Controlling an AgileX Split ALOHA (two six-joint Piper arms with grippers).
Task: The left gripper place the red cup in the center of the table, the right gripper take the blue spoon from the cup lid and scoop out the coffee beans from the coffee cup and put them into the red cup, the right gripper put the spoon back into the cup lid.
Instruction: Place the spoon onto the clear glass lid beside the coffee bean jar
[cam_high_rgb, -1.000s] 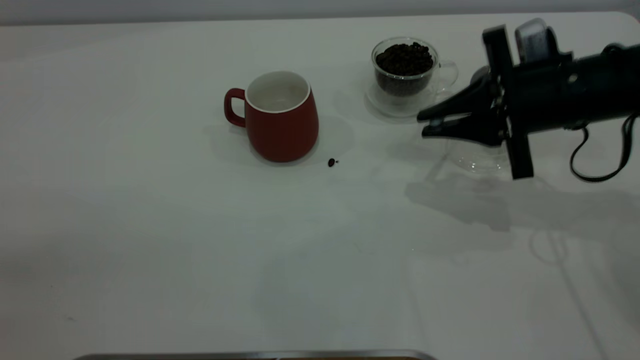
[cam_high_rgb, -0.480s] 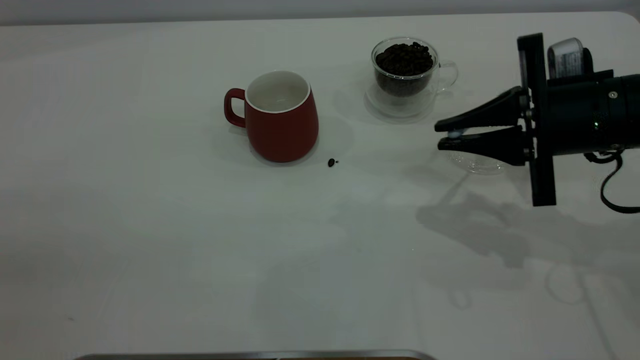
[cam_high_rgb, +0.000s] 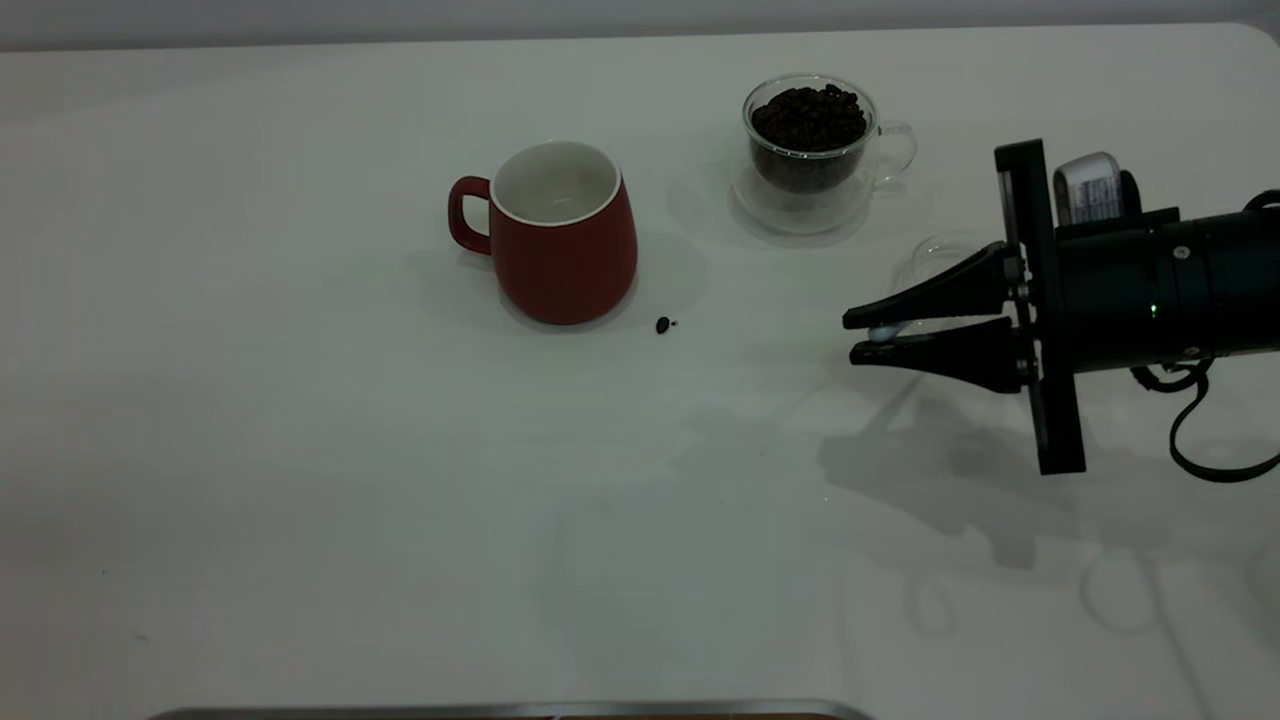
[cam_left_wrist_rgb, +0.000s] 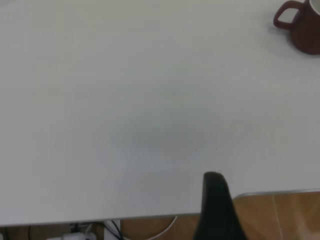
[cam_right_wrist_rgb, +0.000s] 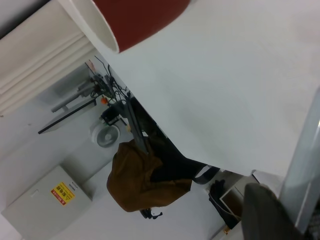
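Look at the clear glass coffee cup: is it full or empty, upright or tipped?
Full and upright. The coffee cup stands on the table, rim up, with dark coffee beans heaped to its rim.

The exterior camera looks steeply down across the whole white desk (cam_high_rgb: 300, 480) from its near edge, the left wrist camera views a bare desk stretch from high above, the right wrist camera is rolled sideways, and all three share the red cup (cam_high_rgb: 560, 235).
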